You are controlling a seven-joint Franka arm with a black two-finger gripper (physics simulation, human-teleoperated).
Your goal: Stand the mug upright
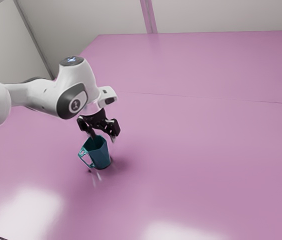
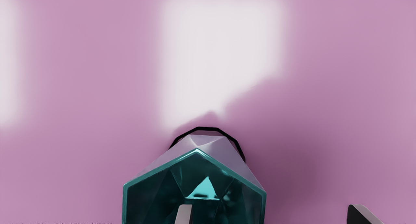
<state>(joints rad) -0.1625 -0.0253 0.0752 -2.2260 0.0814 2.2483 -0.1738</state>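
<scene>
In the exterior view my gripper (image 1: 103, 139) points down over the teal faceted mug (image 1: 100, 153), one finger reaching into its mouth and the other outside, on the exterior view's right. The mug stands on its base, leaning slightly, with its handle toward the exterior view's left. In the wrist view the open rim of the mug (image 2: 195, 157) faces the camera. My gripper (image 2: 269, 207) is open there, its fingers wide apart, one inside the rim and the other beyond the wall over the table.
The pink table (image 1: 196, 165) extends around the mug, with bright light patches on it. A raised pink panel (image 1: 196, 60) stands at the back, before pale walls.
</scene>
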